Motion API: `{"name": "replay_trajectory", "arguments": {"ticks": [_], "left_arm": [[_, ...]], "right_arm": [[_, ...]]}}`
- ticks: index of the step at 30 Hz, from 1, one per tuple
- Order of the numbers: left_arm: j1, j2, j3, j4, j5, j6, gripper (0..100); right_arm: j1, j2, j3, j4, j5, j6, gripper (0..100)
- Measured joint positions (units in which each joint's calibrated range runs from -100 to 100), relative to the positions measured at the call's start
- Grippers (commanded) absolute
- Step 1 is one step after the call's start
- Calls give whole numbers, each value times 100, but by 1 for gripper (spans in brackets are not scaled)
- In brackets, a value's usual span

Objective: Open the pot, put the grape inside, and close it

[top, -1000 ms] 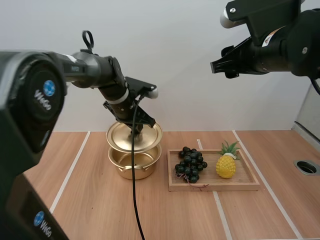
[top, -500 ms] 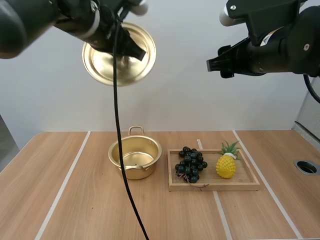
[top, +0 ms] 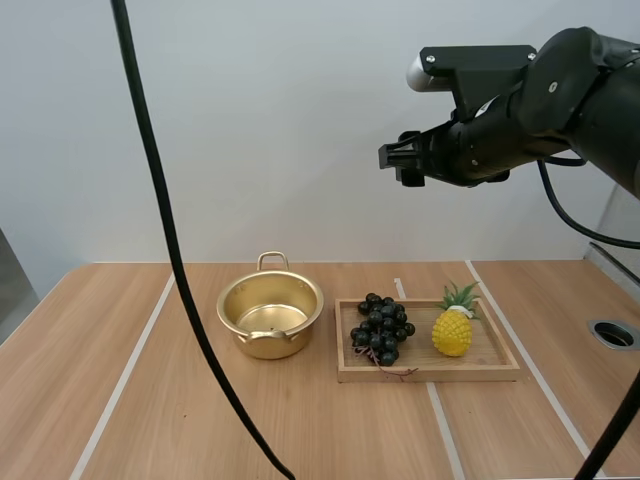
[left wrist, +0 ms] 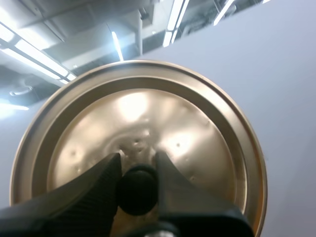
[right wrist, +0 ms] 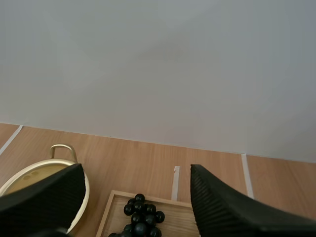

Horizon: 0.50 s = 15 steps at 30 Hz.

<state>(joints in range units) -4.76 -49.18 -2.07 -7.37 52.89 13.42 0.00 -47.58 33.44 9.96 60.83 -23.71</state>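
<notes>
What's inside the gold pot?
Nothing I can see: the pot shows a bare, shiny bottom. Its near inner wall is hidden behind the rim. The grapes lie on the wooden tray beside it, and the left gripper holds the lid.

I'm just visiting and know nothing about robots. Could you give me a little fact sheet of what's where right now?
pot: lid off, on the table, looks empty
lid: held in the left gripper, pinched by its knob
grapes: on the tray, beside the pineapple
right gripper: open, raised above the table, holding nothing
</notes>
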Motion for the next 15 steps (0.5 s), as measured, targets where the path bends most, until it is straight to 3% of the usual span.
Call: {"name": "replay_trajectory", "arguments": {"ticks": [6,15], "left_arm": [[0,-128,-1566,4,-362,-197,0],[0,-151,-2760,4,-1044,-329,0]], "right_arm": [[23,638,0,703,764,-335,100],[138,1374,-613,841,2217,-370,100]]}}
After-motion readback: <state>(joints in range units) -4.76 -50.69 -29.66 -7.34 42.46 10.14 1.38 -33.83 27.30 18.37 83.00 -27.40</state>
